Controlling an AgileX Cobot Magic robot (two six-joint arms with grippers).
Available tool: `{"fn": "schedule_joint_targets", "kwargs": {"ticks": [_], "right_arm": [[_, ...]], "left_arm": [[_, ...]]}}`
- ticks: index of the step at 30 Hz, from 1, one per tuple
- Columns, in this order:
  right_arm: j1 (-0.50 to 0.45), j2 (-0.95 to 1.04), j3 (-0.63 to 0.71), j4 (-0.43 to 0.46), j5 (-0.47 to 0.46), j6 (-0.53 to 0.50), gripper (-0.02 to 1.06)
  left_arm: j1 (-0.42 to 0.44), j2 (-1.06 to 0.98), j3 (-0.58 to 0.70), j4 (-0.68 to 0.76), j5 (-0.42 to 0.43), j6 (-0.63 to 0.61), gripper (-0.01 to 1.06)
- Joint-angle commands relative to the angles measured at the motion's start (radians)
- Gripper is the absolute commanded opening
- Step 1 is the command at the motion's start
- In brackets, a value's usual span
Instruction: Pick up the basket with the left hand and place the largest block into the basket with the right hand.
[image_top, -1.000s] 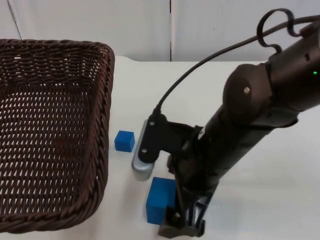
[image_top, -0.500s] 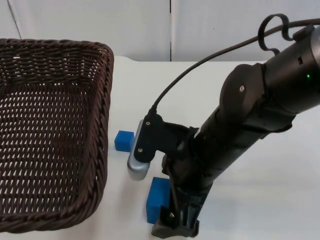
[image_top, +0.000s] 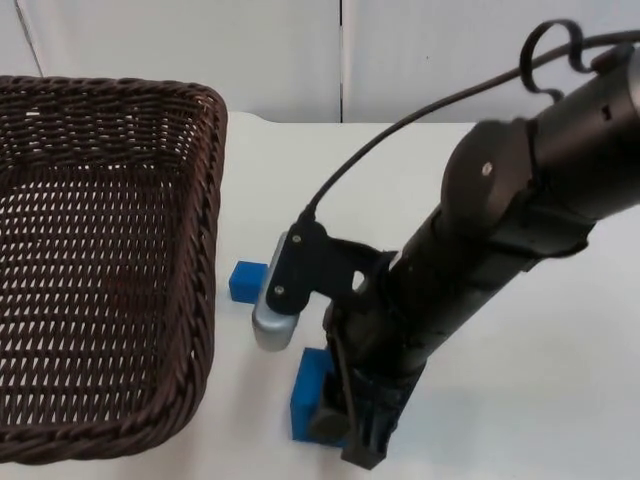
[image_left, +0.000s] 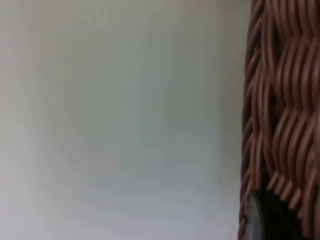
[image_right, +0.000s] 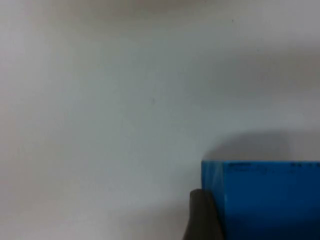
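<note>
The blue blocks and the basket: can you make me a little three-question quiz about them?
1. True or false: the big blue block already lies inside the basket.
2. How many blue blocks are on the table?
3. Which thing is the right gripper at? A) the small blue block B) the big blue block C) the basket

Key: 1 false, it sits on the table beside the basket. 2 two. 3 B; a fingertip rests against its side.

We see a dark brown woven basket (image_top: 100, 260), a bright blue large block (image_top: 308, 395), a small blue block (image_top: 246, 281), a white bench (image_top: 540, 400) and a black right gripper (image_top: 355, 440)
</note>
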Motion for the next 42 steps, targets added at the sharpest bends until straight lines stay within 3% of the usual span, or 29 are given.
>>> {"fn": "schedule_joint_targets", "kwargs": {"ticks": [1, 4, 9, 14, 29, 42], "right_arm": [[0.003, -0.043, -0.003, -0.005, 0.027, 0.006, 0.0], [-0.008, -0.08, -0.003, -0.048, 0.07, 0.049, 0.0], [-0.052, -0.209, -0.003, -0.245, 0.197, 0.243, 0.0], [-0.068, -0.327, -0.003, -0.266, 0.244, 0.254, 0.0], [-0.068, -0.629, -0.003, -0.261, 0.243, 0.336, 0.0], [-0.068, -0.654, -0.003, -0.263, 0.248, 0.368, 0.0]], "left_arm": [[0.002, -0.011, 0.0, -0.019, -0.009, 0.001, 0.0], [0.002, -0.011, 0.0, -0.019, -0.009, 0.001, 0.0], [0.002, -0.011, 0.0, -0.019, -0.009, 0.001, 0.0], [0.002, -0.011, 0.0, -0.019, -0.009, 0.001, 0.0], [0.002, -0.011, 0.0, -0.019, -0.009, 0.001, 0.0], [0.002, -0.011, 0.0, -0.019, -0.009, 0.001, 0.0]]}}
